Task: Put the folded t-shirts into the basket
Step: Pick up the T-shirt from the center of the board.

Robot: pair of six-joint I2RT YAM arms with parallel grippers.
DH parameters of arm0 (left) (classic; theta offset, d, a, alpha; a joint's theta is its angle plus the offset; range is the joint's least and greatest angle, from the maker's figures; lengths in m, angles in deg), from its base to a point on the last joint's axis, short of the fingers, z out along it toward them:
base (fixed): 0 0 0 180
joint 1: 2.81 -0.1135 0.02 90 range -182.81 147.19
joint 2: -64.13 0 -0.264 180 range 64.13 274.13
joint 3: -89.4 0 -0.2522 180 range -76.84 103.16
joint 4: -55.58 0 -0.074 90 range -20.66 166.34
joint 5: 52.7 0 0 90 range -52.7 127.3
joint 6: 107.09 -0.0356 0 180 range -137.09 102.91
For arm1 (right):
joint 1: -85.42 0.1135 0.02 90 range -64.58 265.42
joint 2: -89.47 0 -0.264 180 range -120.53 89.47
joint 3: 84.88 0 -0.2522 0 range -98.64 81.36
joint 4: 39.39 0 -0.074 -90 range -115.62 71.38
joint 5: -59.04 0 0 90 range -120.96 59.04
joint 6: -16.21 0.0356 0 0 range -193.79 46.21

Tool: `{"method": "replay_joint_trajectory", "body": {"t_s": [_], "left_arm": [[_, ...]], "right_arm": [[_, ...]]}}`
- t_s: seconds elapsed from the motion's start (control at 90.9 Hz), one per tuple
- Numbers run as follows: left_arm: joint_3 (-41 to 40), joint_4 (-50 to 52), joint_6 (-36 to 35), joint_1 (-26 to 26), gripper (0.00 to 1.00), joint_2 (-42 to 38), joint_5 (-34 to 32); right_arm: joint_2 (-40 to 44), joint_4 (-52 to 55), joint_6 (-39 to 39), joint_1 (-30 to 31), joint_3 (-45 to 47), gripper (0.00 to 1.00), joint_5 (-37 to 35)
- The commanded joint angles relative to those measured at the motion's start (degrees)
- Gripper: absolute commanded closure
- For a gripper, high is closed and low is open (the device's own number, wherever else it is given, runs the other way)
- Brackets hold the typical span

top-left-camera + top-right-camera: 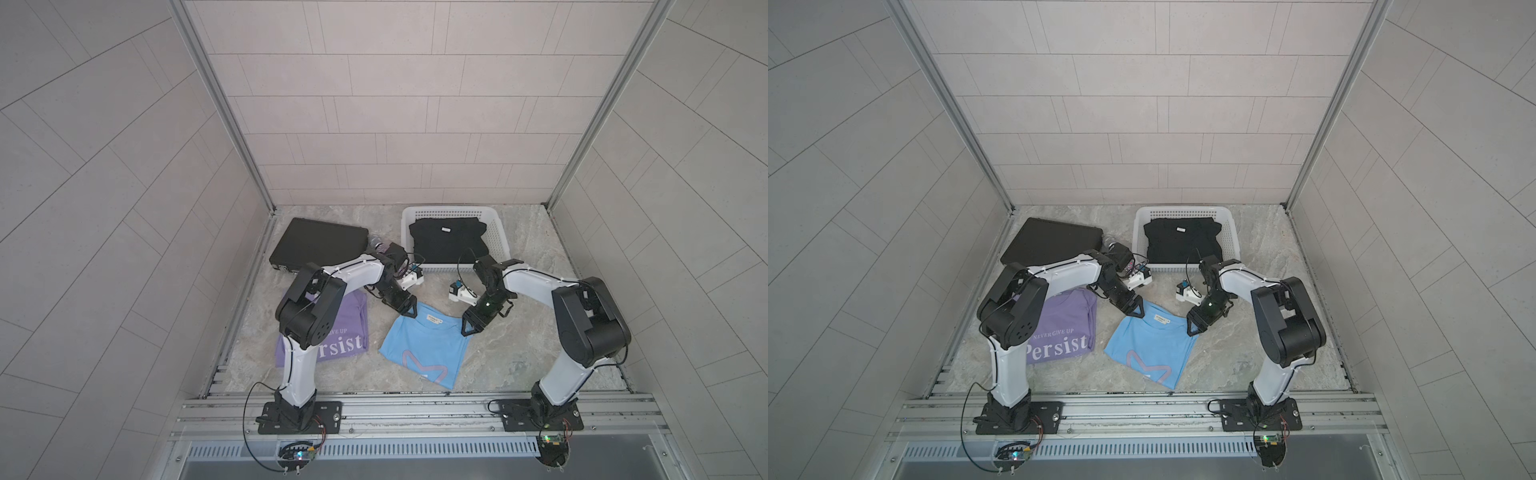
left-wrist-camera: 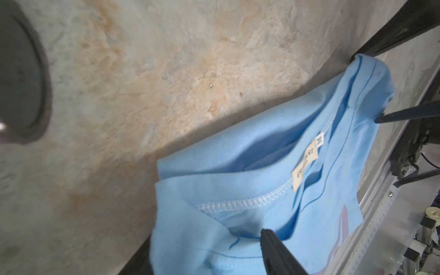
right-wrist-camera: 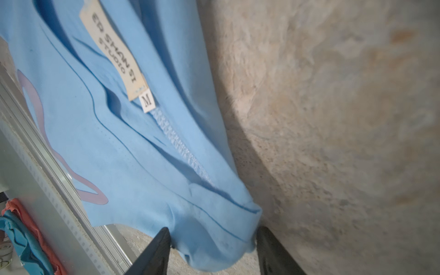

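3 folded t-shirts in view, 1 of them binned. The black t-shirt (image 1: 446, 245) lies inside the white mesh basket (image 1: 457, 209), on the far side, right of centre.

The light blue t-shirt (image 1: 419, 349) lies on the marble-pattern tabletop (image 1: 519, 345), near centre. It is turned at an angle, with the collar end toward the far side and the pink outline print toward the near side. Its neck label (image 3: 114, 52) reads "ED SHAN ST STUDIO", size tab M.

The lilac t-shirt (image 1: 1065, 328), lettered "NEVER GIVE UP Persist", lies flat at near left, partly hidden under the left arm. It sits beside the blue one with bare stone between them, well apart from the basket.

Far left: flat black case (image 1: 316, 243), beside the basket, not touching it.

Arm 1: left gripper (image 1: 409, 311) is down at the far-left corner of the light blue t-shirt. In the left wrist view 1 finger (image 2: 276, 252) rests on top of the fabric near the collar seam. The other shows only as a dark strip under the shirt's edge. The jaws stand apart with the corner between them.

Arm 2: right gripper (image 1: 467, 328) is down at the far-right corner of the same shirt. In the right wrist view its 2 fingers (image 3: 152, 257) stand apart on either side of the bunched corner fold, both touching cloth. Whether they pinch it firmly I cannot tell.
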Motion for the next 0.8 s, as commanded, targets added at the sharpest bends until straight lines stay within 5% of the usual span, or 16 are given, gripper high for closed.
{"method": "replay_joint_trajectory", "body": {"t_s": [0.0, 0.528, 0.792], "left_arm": [[0.8, 2.3, 1.2, 0.1, 0.39, 1.7, 1.6], [-3.2, 0.3, 1.5, 0.2, 0.67, -1.3, 5.4], [-4.5, -0.8, 2.3, 0.2, 0.68, -3.6, 4.5]], "right_arm": [[-1.5, 1.3, -0.6, 0.4, 0.0, 0.41, 1.5], [-1.5, 1.1, -2.0, 3.9, -0.2, 0.59, 2.3], [0.4, -1.0, -2.6, 6.2, 1.8, 0.51, -5.1]]}}
